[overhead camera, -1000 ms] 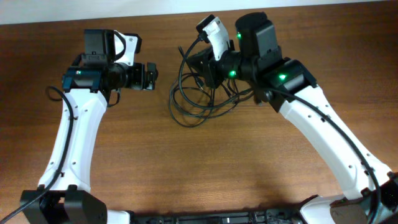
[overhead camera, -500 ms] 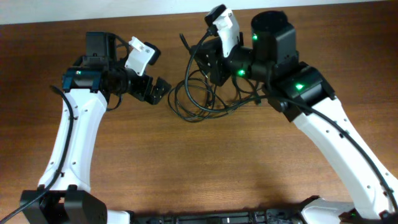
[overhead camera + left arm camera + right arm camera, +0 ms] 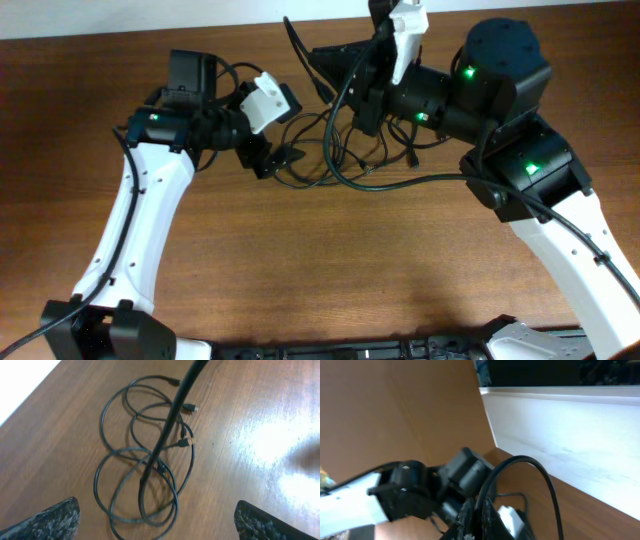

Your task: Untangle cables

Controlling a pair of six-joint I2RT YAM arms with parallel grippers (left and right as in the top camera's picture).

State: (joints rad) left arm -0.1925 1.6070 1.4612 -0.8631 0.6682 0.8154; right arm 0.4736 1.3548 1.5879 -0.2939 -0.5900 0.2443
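The cables [image 3: 318,150] are thin black cords lying in overlapping loops on the wooden table, seen close in the left wrist view as a tangle [image 3: 142,477] with small plug ends [image 3: 186,442]. My right gripper [image 3: 335,75] hangs over the far side of the tangle. It is shut [image 3: 481,516] on one cable strand [image 3: 522,460], which rises taut off the pile [image 3: 172,415]. At the tangle's left edge, my left gripper [image 3: 278,158] stands open, both fingers [image 3: 56,520] wide apart above the loops, holding nothing.
The table's far edge and a white wall [image 3: 560,435] lie just behind the tangle. A long black cord [image 3: 420,180] arcs from my right gripper back along the right arm. My left arm [image 3: 405,487] shows in the right wrist view.
My right gripper has moved right and toward the far edge, pulling its strand up. My left gripper has swung right and tilted down over the tangle's left edge, still open.
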